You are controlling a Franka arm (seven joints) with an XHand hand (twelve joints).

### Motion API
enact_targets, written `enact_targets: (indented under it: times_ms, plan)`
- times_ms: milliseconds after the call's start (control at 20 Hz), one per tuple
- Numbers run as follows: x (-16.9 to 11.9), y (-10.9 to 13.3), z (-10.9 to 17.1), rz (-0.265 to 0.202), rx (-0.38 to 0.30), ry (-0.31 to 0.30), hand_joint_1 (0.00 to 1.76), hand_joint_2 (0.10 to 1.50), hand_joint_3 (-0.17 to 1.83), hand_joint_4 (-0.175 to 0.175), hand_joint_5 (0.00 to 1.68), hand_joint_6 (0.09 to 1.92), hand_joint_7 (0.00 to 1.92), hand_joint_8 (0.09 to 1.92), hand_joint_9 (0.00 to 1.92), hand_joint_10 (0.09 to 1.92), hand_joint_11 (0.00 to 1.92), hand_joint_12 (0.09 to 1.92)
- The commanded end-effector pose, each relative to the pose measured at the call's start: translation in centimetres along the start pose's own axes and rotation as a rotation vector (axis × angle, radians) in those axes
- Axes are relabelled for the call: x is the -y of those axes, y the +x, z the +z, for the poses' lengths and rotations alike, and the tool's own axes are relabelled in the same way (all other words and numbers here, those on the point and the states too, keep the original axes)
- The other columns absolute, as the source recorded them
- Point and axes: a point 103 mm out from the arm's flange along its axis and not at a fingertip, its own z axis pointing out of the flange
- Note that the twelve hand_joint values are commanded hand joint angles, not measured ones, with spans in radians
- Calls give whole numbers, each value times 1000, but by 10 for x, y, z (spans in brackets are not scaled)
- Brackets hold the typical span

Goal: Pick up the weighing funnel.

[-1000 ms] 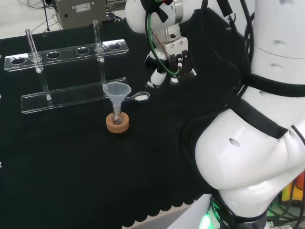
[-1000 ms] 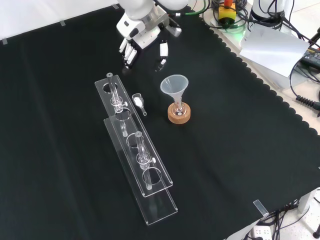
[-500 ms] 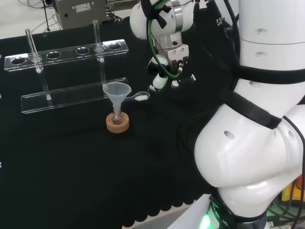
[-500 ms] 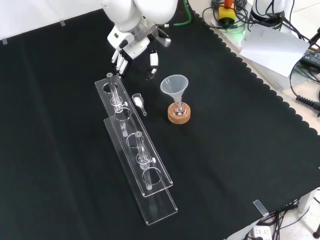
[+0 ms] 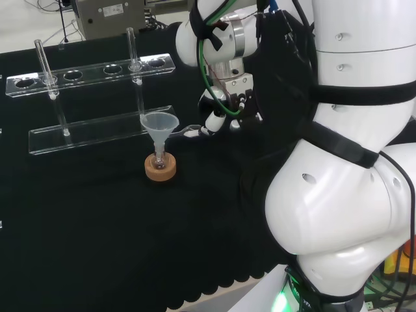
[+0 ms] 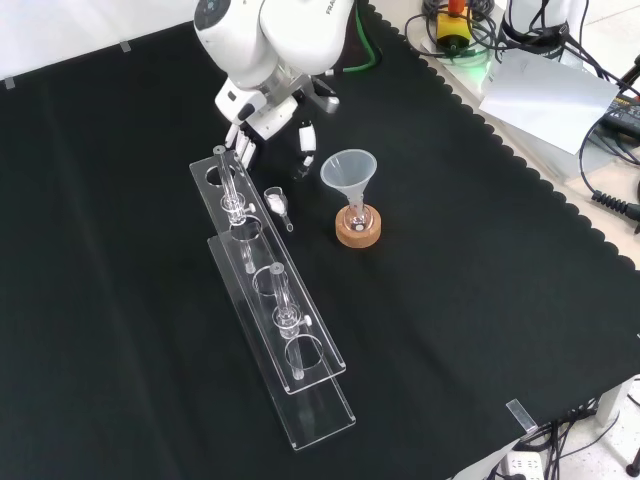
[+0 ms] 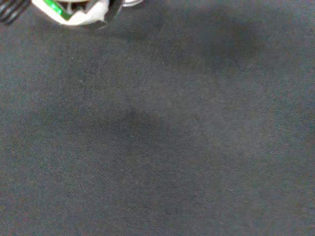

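The weighing funnel [image 6: 277, 205], a small clear scoop with white powder in it, lies on the cloth between the clear rack and the big funnel. In the head view the weighing funnel [image 5: 190, 130] rests just right of the big funnel's rim. My hand [image 6: 270, 125] hangs just beyond it in the front view, fingers straight and pointing down, thumb apart, holding nothing. In the head view the hand [image 5: 224, 110] hovers right above the scoop's right end. The wrist view looks at bare black cloth with a blurred white part of the hand [image 7: 78, 11].
The big funnel [image 6: 348, 174] stands in a small flask on a cork ring [image 6: 358, 230]. A long clear two-tier rack [image 6: 270, 300] with glass tubes runs beside the weighing funnel. The arm's white links [image 5: 344, 195] fill the head view's right.
The hand has come down and moved toward the weighing funnel, nearer the rack and the big funnel. The weighing funnel has not moved.
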Motion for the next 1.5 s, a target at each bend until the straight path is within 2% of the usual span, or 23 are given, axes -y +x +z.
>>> enact_targets:
  times_ms: [50,400,500,800,1500]
  plan:
    - [-10,16,7,6,23,1,865,579,669,-46,609,87,566,682,791,524,487,1298]
    - [-20,19,7,22,64,-16,877,573,682,-48,614,87,564,680,793,521,483,1296]
    - [-22,20,7,47,78,-21,878,572,684,-50,616,87,562,680,793,521,482,1296]
    - [-26,29,7,47,83,-19,881,569,691,-52,633,90,562,682,794,519,481,1296]
    - [-35,26,16,47,96,-32,905,563,699,-54,669,118,556,686,798,518,484,1288]
